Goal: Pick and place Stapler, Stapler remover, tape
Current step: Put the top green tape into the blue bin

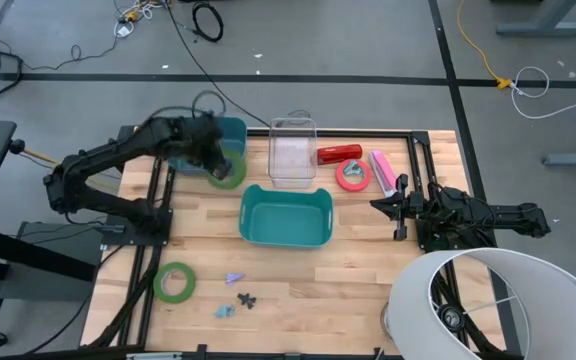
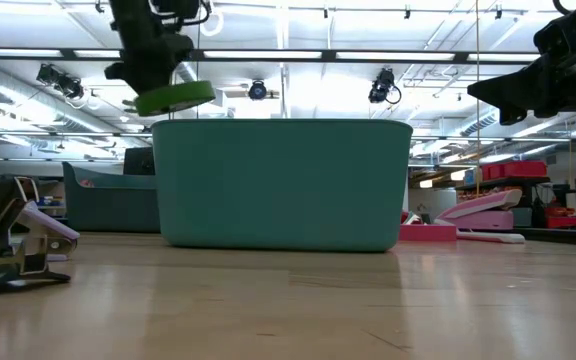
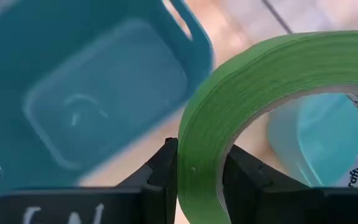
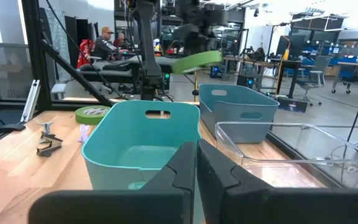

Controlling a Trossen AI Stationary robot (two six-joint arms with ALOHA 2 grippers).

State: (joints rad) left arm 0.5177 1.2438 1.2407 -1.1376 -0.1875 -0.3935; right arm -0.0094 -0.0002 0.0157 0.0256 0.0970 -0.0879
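- We see a wooden table [image 1: 358, 270] from above, with a dark arm at each side.
- A teal bin [image 1: 285, 215] sits mid-table, below and to the right of the left gripper [image 1: 218, 165] in the overhead view.
- A darker blue bin [image 1: 230, 132] sits directly beside the left gripper; in the left wrist view it lies open underneath.
- A clear bin [image 1: 293, 152] stands to the right of that gripper, past the held roll.
- The left gripper is raised above the table, its fingers [image 3: 161, 171] closed onto the band of a green tape roll [image 1: 228, 168], one finger outside the ring and one inside.
- The right gripper [image 1: 380, 205] rests at the right side of the table, fingers pressed together, holding nothing, pointing toward the teal bin.
- A pinkish-red tape roll [image 1: 353, 176] lies flat just ahead of the right gripper, near a red stapler [image 1: 339, 153] and a pink stapler [image 1: 383, 171].
- A second green tape roll [image 1: 174, 282] lies flat near the front edge, well apart from the left gripper.
- Small staple removers [image 1: 236, 295] lie scattered beside that roll.
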